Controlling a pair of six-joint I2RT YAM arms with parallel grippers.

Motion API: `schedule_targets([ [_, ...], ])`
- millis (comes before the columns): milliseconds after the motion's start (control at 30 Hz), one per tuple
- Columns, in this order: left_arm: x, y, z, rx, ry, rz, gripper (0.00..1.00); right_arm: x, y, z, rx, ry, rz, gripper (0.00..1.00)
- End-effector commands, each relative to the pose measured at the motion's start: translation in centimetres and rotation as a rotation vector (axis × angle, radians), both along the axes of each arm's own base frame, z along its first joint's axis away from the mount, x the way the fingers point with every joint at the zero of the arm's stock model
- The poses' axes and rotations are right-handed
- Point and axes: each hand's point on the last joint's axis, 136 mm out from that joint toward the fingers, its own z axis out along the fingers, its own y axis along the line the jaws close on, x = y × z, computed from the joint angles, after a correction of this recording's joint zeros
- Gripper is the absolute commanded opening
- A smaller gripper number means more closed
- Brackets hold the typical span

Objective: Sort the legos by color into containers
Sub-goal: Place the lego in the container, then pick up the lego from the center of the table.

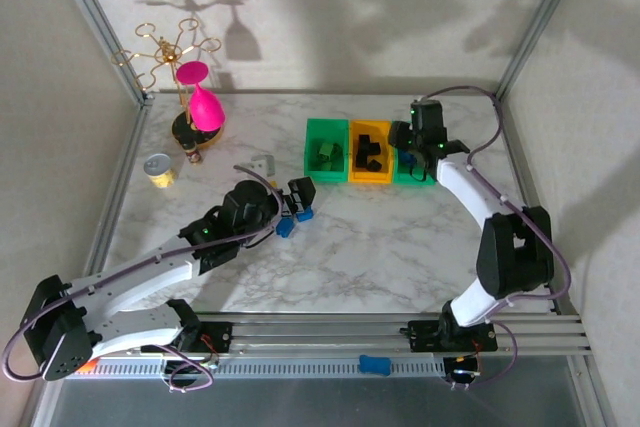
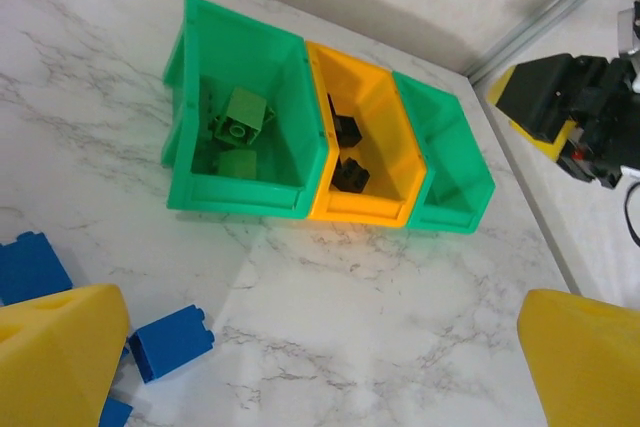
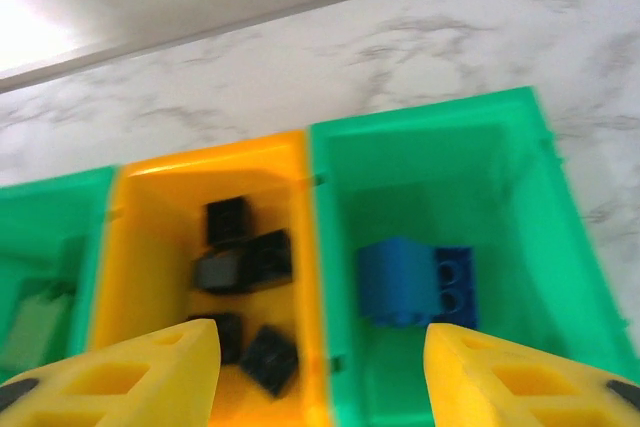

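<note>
From the overhead camera we are seeing three small open plastic bins sitting in a row at the upper middle of the white marbled worktop [image 1: 400,237]: the left green bin [image 1: 325,176], the yellow-orange middle bin [image 1: 370,178] and the right green bin [image 1: 410,179]. The right fingers [image 1: 403,137] are hanging over the right green bin. Left of centre, the left fingers [image 1: 300,192] are hovering beside two small blue studded plastic bricks [image 1: 286,227] lying on the worktop. A small yellow can with a silver lid [image 1: 158,169] is standing at the left.

In the left wrist view, the left fingers [image 2: 60,357] are standing spread wide at the bottom corners, pinching nothing. Blue studded plastic bricks [image 2: 170,340] are lying on the marble at lower left, one just beside the near finger. Above them, the left green bin [image 2: 240,194] is holding green bricks [image 2: 240,117], the yellow-orange middle bin [image 2: 360,209] is holding black bricks [image 2: 346,133], and the right green bin [image 2: 470,182] is closing the row.

In the right wrist view, the right fingers [image 3: 130,372] are standing apart at the bottom edge with nothing between them. Below them, blue bricks [image 3: 415,282] are lying inside the right green bin [image 3: 520,207]. Black bricks [image 3: 245,257] are lying in the yellow-orange middle bin [image 3: 200,172], and the left green bin [image 3: 50,217] is showing, blurred, at the left edge.
</note>
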Motion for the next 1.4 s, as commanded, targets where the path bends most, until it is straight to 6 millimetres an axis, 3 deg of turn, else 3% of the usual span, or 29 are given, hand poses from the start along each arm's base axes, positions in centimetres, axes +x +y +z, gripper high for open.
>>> schedule_targets([
  [0,-0.2,2.2,-0.5,0.008,0.005,0.078,1.0,-3.0,2.6,-0.4,0.018,0.044,0.061,0.58],
  [233,-1.8,5.6,-1.0,-0.004,0.017,0.175,0.99,-8.1,9.7,-0.7,0.055,0.059,0.221,0.61],
  [400,-2.7,7.5,-1.8,0.014,0.033,0.224,1.0,-12.5,15.2,-2.2,0.057,0.08,0.358,0.63],
  [667,-3.2,8.9,-2.0,0.007,0.055,0.276,1.0,-17.9,20.2,-6.1,0.068,0.138,0.52,0.66],
  [833,-3.5,9.8,-2.2,0.026,0.056,0.304,1.0,-19.9,22.9,-8.4,0.058,0.181,0.604,0.65],
  [967,-3.6,10.3,-2.2,0.021,0.052,0.32,1.0,-18.4,22.8,-10.5,-0.02,0.201,0.524,0.66],
  [1367,-3.9,11.0,-2.5,0.018,0.048,0.337,1.0,-14.4,23.6,-13.6,-0.134,0.221,0.455,0.69],
])
